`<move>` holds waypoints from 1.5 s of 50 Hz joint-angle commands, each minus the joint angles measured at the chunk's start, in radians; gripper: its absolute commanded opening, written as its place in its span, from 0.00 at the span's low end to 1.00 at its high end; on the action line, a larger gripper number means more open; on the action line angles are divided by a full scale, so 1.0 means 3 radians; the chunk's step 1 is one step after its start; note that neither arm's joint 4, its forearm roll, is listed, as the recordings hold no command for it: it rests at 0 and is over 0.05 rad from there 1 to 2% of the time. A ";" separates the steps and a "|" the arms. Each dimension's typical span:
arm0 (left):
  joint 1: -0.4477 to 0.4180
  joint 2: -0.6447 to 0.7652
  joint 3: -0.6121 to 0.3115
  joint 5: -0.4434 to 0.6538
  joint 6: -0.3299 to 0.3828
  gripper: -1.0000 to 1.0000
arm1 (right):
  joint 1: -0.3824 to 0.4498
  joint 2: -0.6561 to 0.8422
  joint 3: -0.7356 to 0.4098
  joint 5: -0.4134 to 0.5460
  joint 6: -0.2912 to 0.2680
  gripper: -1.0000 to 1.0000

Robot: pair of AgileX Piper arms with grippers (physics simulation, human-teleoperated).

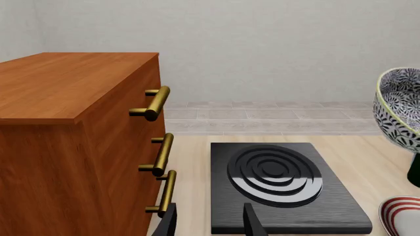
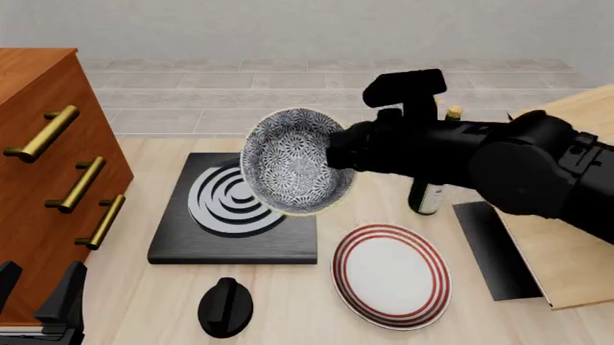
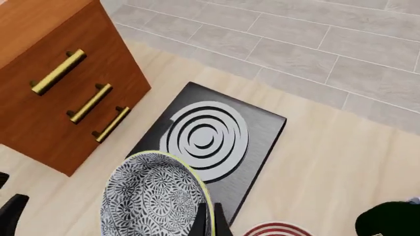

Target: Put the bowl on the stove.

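Front view shows the right claw (image 2: 338, 154) clenched on the rim of the bowl (image 2: 295, 162), holding it up off the desk (image 2: 317, 287) and tipped on its side, so that the patterned inside faces the camera rather than the ceiling. In the right wrist view the two thin fingertips (image 3: 198, 221) pinch the rim (image 3: 196, 189), one on each side of the wall. From the claw the stove (image 2: 172, 241) lies at about 8 o'clock and lower, with the bowl covering the right part of the ring burner (image 2: 223, 198); how high the bowl hangs above the slab I cannot tell. The stove is oblong, with its long axis running front to back, and the bowl's opening axis runs nearly level. By my judgement the coming move turns on carrying the bowl a little further toward 9 o'clock, rolling it upright and then lowering it onto the rings. The right arm (image 2: 499, 162) reaches in from 3 o'clock, its forearm almost horizontal across the desk, above the red-ringed plate (image 2: 392, 277). The left claw (image 2: 39, 305) sits low at 7 o'clock beside the wooden drawer cabinet (image 2: 39, 108), released and grasping nothing, well apart from the bowl. The right arm is plainly the nearer one.
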 commanded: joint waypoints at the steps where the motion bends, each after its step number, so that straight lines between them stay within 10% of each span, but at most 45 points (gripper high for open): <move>1: 0.0000 0.0000 0.0000 0.0000 0.0000 1.00 | 0.0101 0.0403 -0.0397 -0.0012 0.0130 0.00; 75: 0.0000 0.0000 0.0000 0.0000 0.0000 1.00 | 0.0040 0.2210 -0.1699 -0.0207 0.0645 0.00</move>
